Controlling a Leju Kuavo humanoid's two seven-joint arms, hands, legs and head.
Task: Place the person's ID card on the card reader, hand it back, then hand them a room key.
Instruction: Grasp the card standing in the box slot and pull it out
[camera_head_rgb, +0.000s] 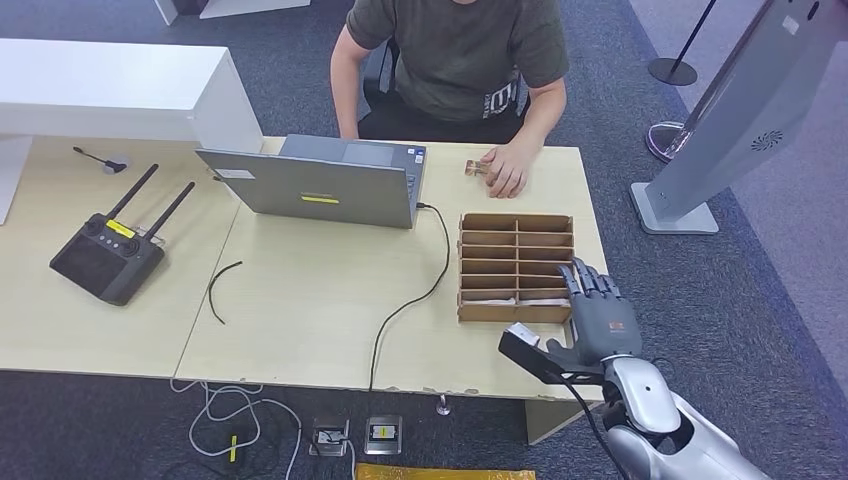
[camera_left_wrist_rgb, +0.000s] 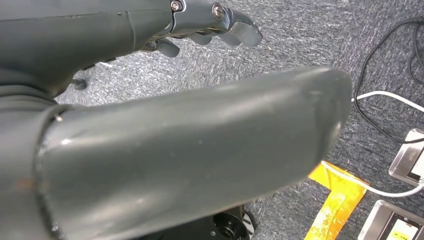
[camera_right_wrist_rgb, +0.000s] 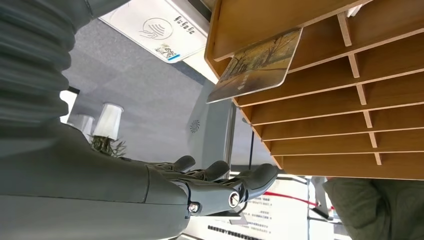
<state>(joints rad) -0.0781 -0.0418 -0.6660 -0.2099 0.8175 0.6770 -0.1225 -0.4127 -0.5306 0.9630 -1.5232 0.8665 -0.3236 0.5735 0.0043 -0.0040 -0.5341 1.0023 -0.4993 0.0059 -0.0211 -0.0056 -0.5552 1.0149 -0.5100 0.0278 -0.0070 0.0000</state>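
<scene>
Across the table a person's hand (camera_head_rgb: 505, 165) pinches a small card (camera_head_rgb: 473, 168) just above the tabletop. A wooden slotted rack (camera_head_rgb: 515, 265) stands on the right part of the table. One picture-printed card (camera_right_wrist_rgb: 255, 65) leans out of a rack slot (camera_right_wrist_rgb: 350, 100). The white card reader (camera_head_rgb: 532, 352) lies by the rack's near right corner. My right hand (camera_head_rgb: 600, 315) hovers beside the rack's near right corner, fingers (camera_right_wrist_rgb: 220, 175) spread and holding nothing. Hanging over the carpet, my left hand (camera_left_wrist_rgb: 200, 150) has its fingers (camera_left_wrist_rgb: 215, 22) extended and holds nothing.
An open laptop (camera_head_rgb: 330, 180) sits mid-table with a black cable (camera_head_rgb: 410, 300) running to the near edge. A black remote with antennas (camera_head_rgb: 108, 255) lies on the left table. A grey kiosk (camera_head_rgb: 740, 120) stands at the right. Power strips (camera_left_wrist_rgb: 407, 160) and cables lie on the floor.
</scene>
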